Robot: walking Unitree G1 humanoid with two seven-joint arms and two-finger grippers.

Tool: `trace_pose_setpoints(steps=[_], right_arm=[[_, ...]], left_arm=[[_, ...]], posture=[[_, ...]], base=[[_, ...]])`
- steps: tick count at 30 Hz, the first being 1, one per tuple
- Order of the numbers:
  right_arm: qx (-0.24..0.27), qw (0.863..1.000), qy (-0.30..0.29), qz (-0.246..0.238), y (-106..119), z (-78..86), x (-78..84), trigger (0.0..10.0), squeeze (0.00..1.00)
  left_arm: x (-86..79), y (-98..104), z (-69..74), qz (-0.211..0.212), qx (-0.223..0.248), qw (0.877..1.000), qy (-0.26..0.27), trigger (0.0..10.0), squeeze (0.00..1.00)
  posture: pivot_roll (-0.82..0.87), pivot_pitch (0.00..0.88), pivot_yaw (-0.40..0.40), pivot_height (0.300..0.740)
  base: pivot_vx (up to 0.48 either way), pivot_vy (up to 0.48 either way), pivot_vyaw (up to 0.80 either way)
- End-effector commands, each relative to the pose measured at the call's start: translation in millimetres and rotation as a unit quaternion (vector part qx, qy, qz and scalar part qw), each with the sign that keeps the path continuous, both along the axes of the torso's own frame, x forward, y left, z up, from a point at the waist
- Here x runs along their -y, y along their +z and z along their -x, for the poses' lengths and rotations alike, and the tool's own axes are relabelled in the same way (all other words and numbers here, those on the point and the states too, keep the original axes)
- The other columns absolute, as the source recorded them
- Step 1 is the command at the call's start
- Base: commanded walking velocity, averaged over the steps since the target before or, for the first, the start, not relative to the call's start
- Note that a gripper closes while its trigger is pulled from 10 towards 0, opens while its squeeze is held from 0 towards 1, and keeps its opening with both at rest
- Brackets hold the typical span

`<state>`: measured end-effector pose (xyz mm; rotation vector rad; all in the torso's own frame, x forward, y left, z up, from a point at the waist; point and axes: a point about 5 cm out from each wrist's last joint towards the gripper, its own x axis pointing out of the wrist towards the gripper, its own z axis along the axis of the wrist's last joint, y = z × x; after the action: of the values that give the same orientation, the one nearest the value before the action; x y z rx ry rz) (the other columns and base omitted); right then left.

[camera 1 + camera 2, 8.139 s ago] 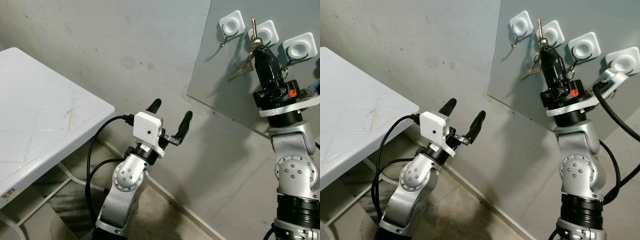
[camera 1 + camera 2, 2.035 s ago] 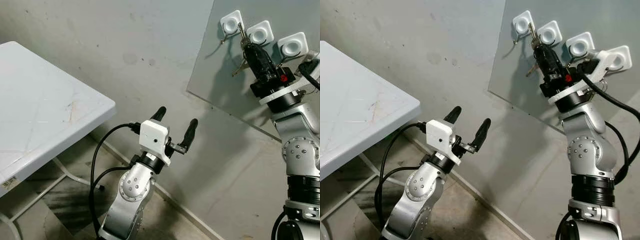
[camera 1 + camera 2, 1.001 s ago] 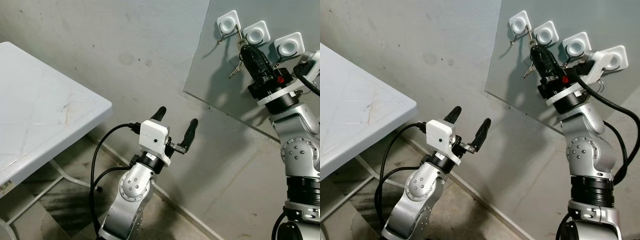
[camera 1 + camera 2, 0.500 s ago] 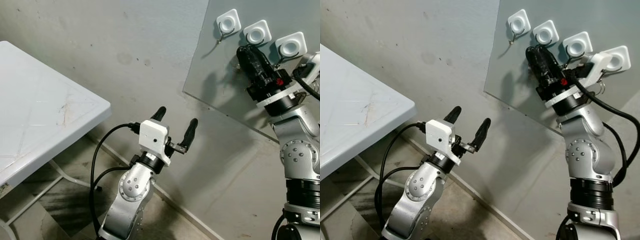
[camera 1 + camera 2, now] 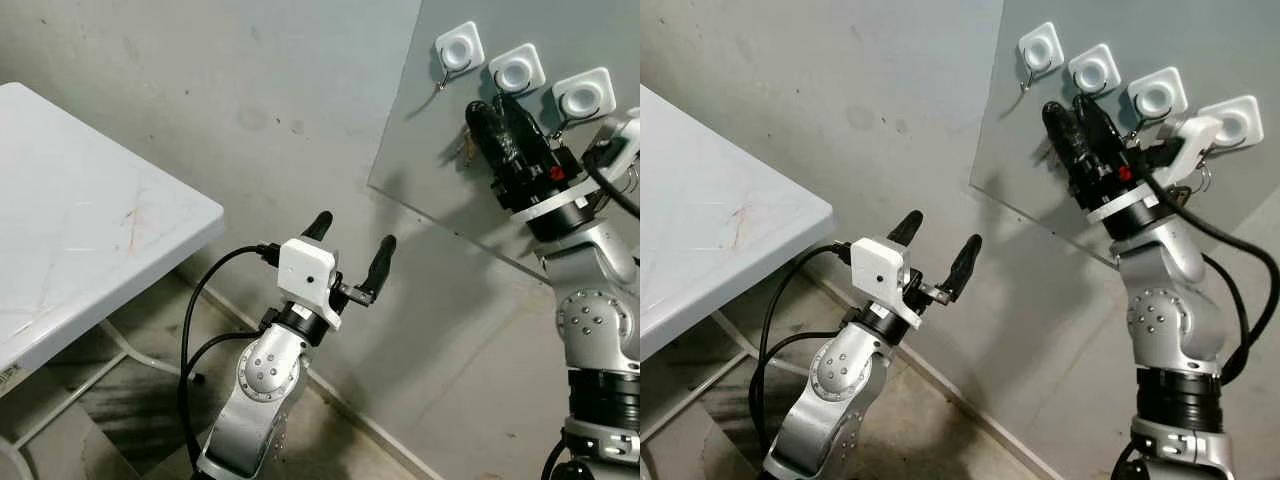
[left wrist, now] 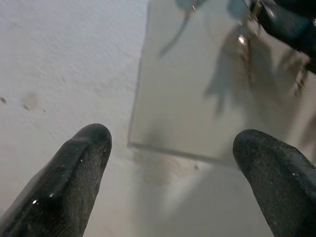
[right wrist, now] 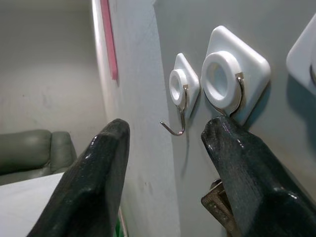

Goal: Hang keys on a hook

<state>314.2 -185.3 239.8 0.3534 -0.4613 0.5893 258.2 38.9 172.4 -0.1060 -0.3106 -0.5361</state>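
While the right gripper (image 5: 497,118) is raised against the grey panel (image 5: 420,150), its jaws stand apart, just below the second hook (image 7: 228,81) in the row. The keys (image 7: 217,203) hang against the panel beneath that hook — partly hidden behind one finger, so the exact attachment cannot be told. The first hook (image 7: 180,94) on the panel is bare. The left gripper (image 5: 348,248) hovers low, well below the panel — jaws wide apart, holding nothing.
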Motion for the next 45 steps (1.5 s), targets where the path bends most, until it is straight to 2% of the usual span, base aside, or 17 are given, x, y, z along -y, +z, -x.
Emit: trace_pose_setpoints(steps=[1,2,10,16,29,37,38,39,42,43,44,45], right_arm=[[-0.102,0.994,-0.009,0.028,-47,-1.5,-2.8,10.0,1.0],[-0.106,0.994,-0.007,0.025,-51,0.0,-3.2,10.0,0.0],[-0.13,0.991,-0.007,0.042,-78,14.5,-5.9,10.0,0.0],[-0.118,0.993,-0.012,0.019,-76,18.2,-6.5,10.0,0.0],[-0.127,0.991,-0.022,0.03,-84,19.3,-9.0,10.0,0.0],[-0.182,0.982,-0.046,0.024,-116,21.3,-13.4,10.0,0.0],[-0.194,0.979,-0.058,0.02,-123,22.0,-12.2,10.0,0.0],[-0.194,0.979,-0.058,0.02,-123,22.0,-12.2,10.0,0.0],[-0.215,0.974,-0.071,0.02,-137,23.5,-10.9,10.0,0.0],[-0.224,0.972,-0.071,0.021,-142,24.1,-11.6,10.0,0.7],[-0.233,0.97,-0.072,0.02,-147,24.8,-12.0,10.0,0.7],[-0.247,0.966,-0.076,0.014,-155,26.0,-11.6,10.0,1.0]], left_arm=[[5.0,4,-2.3,0.027,-0.006,1.0,0.004,10.0,0.0],[2.8,3,-3.7,0.029,-0.009,0.999,0.009,10.0,0.0],[-13.8,-4,-10.9,0.038,-0.025,0.998,0.041,10.0,0.0],[-21.9,-5,-16.5,0.041,-0.028,0.997,0.057,10.0,0.0],[-27.0,-18,-19.7,0.038,-0.047,0.995,0.078,10.0,0.0],[-52.1,-60,-30.1,0.012,-0.111,0.985,0.13,10.0,0.0],[-60.2,-71,-31.4,0.016,-0.134,0.98,0.145,10.0,0.0],[-60.2,-71,-31.4,0.016,-0.134,0.98,0.145,10.0,0.0],[-71.3,-88,-32.2,0.013,-0.166,0.973,0.163,10.0,0.0],[-74.9,-95,-32.6,0.0,-0.173,0.97,0.171,10.0,0.0],[-77.7,-100,-32.4,-0.008,-0.177,0.968,0.178,10.0,0.0],[-81.4,-108,-32.6,-0.014,-0.19,0.964,0.183,10.0,0.0]], posture=[[-0.05,0.045,-0.093,0.74],[-0.05,0.045,-0.093,0.74],[-0.05,0.05,-0.089,0.74],[-0.06,0.056,-0.081,0.74],[-0.07,0.055,-0.077,0.74],[-0.07,0.033,-0.061,0.74],[-0.07,0.031,-0.057,0.74],[-0.07,0.031,-0.057,0.74],[-0.08,0.025,-0.05,0.74],[-0.08,0.019,-0.044,0.74],[-0.08,0.019,-0.044,0.74],[-0.08,0.025,-0.04,0.74]], base=[[0.0,0.0,0.0],[0.0,0.0,0.0],[0.0,0.0,0.0],[0.0,0.0,0.0],[0.0,0.0,0.0],[0.0,0.0,0.0],[0.0,0.0,0.0],[0.0,0.0,0.0],[0.0,0.0,0.0],[0.0,0.0,0.0],[0.0,0.0,0.0],[0.0,0.0,0.0]])
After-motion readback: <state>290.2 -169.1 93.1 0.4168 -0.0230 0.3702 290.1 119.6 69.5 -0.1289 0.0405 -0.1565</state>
